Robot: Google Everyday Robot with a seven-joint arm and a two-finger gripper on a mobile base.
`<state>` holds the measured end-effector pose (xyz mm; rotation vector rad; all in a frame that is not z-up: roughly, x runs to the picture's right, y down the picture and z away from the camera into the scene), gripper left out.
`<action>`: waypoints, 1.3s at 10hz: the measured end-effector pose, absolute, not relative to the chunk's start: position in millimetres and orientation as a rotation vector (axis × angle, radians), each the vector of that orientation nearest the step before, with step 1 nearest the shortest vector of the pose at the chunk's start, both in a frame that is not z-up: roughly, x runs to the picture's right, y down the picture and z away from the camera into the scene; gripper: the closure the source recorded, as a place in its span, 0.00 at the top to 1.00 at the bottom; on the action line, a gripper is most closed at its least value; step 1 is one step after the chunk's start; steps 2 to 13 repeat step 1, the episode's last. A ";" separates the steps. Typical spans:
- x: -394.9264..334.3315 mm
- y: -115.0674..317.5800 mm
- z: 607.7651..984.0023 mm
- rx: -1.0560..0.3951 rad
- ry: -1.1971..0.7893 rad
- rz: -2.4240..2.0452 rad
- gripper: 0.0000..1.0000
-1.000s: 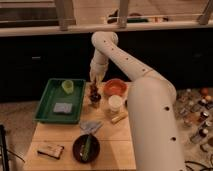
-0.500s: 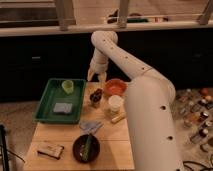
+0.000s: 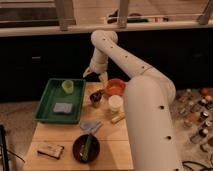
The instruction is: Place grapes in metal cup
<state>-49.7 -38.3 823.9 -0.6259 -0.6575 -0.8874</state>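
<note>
The metal cup (image 3: 95,100) stands on the wooden table just right of the green tray. The grapes (image 3: 95,94) show as a dark reddish lump at the cup's mouth, resting in it. My gripper (image 3: 94,74) hangs above the cup, well apart from it, open and holding nothing. One pale finger (image 3: 86,71) points left and the other (image 3: 103,78) points down to the right. The white arm arcs up and over from the lower right.
The green tray (image 3: 46,107) holds a yellow-green cup (image 3: 67,86) and a grey-blue sponge (image 3: 62,107). An orange bowl (image 3: 115,88), a white container (image 3: 115,103) and a yellow piece (image 3: 118,118) sit right of the cup. Nearer lie a cloth (image 3: 90,126), a dark bowl (image 3: 85,148) and a packet (image 3: 50,149).
The gripper was already high above the metal cup a second ago; it has let go of the grapes there and stayed up with its fingers apart.
</note>
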 end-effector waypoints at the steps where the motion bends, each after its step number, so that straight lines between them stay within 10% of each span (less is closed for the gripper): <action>1: -49.6 -38.0 823.3 -0.626 -0.659 -0.889 0.80; 13: -49.6 -38.0 823.3 -0.626 -0.659 -0.889 0.80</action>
